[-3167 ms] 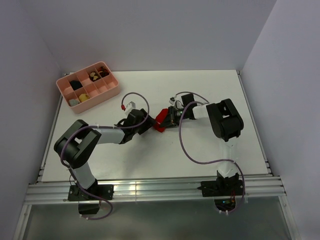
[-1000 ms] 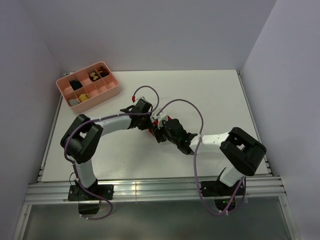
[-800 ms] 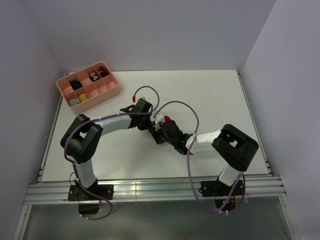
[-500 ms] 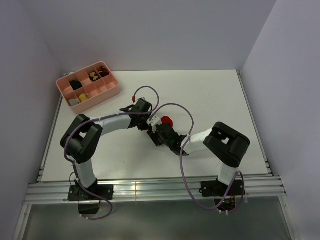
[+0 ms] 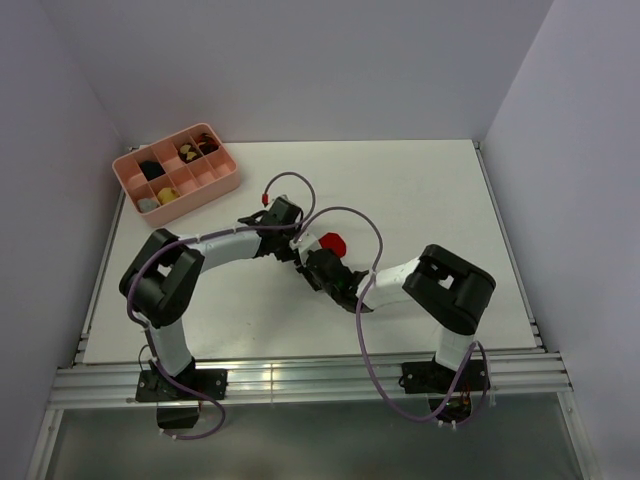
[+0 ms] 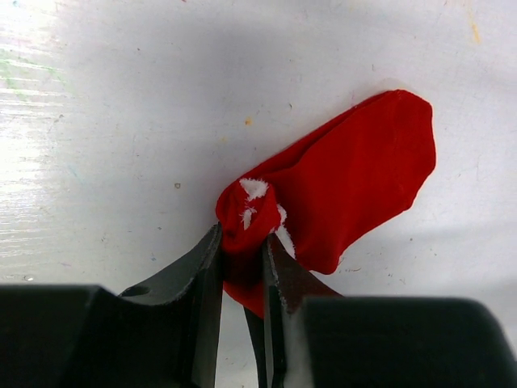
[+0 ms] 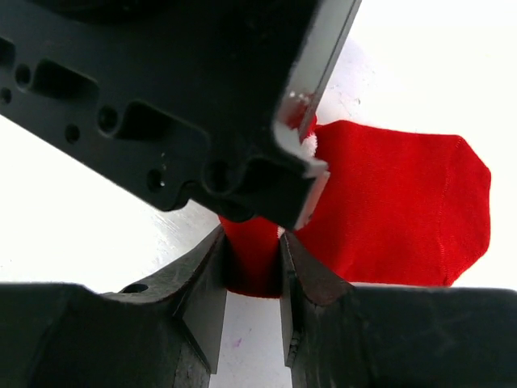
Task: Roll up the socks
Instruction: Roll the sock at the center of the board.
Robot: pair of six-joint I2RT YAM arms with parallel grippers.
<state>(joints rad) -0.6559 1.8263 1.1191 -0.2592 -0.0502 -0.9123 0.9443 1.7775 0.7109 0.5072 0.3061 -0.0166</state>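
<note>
Pink divided tray (image 5: 205, 196) on white table (image 5: 420, 190), far-left corner

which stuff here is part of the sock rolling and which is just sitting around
Part of the job: the red socks, pinched by the left gripper and the right gripper.
Just lying about: the pink tray at the far left, with small bundles in its compartments.

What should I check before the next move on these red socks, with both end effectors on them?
1. Pinch of left end effector on the rolled end of the socks: ok.
2. Hold of right end effector on the red fabric: ok.
3. Roll finished: not ok, a flat flap lies unrolled on the table.
4. Room between the end effectors: not ok, they crowd each other.
5. Both socks caught in the roll: cannot tell.
</note>
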